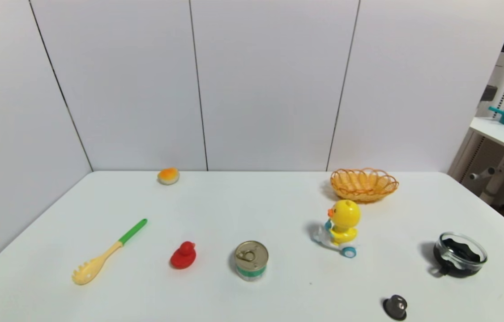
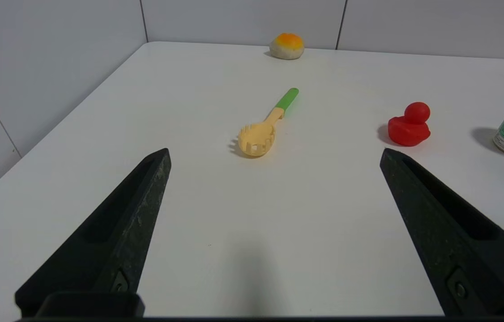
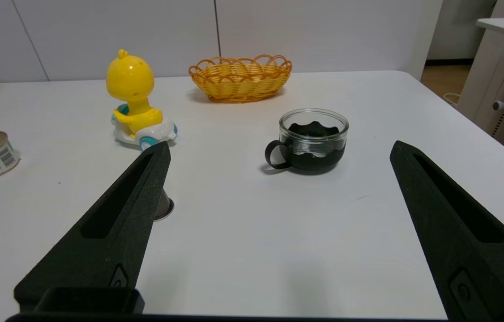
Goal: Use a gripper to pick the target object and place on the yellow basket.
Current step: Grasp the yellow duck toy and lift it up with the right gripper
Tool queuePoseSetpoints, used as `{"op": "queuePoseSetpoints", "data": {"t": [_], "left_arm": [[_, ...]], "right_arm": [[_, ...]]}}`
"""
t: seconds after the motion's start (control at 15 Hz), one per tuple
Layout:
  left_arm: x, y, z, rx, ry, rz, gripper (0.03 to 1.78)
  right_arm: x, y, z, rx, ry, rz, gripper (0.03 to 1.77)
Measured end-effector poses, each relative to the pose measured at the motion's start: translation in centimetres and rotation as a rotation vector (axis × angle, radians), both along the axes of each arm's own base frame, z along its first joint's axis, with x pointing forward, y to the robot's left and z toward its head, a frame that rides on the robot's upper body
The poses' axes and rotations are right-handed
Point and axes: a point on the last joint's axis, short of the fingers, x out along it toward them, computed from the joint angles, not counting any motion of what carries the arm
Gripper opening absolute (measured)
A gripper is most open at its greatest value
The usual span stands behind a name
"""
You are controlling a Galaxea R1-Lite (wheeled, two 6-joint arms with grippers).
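While nothing has been picked up yet, the job is at its very start: both arms wait low at the near side of the table (image 1: pixel 252 295), out of the head view. Going left to right: the left gripper (image 2: pixel 274 154) has its two fingers spread wide and holds nothing. The pasta spoon (image 1: pixel 108 252) lies at about 8 o'clock on the table, then the red duck (image 1: pixel 183 256) and the tin can (image 1: pixel 251 260) near 6 o'clock. The yellow duckling (image 1: pixel 340 229) stands upright at about 3 o'clock, with the yellow basket (image 1: pixel 364 184) just behind it near 1 o'clock, not touching. The right gripper (image 3: pixel 279 150) is wide open and empty too. I think it is the closer one, so next it should reach forward to the duckling and close around its body, staying away from the glass bowl (image 1: pixel 460 255) at 4 o'clock
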Motion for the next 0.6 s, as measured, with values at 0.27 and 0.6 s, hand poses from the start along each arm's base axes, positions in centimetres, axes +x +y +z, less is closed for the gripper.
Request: {"op": "queuePoseSetpoints", "data": {"t": [0.27,0.6], "left_arm": [[0.0,0.0,0.0,0.000,0.000,0.000,1.69],[0.0,0.0,0.0,0.000,0.000,-0.001,1.69]], "right_arm": [[0.1,0.0,-0.2,0.013,0.032,-0.018,1.70],[0.1,0.0,4.6,0.023,0.013,-0.018,1.70]]}}
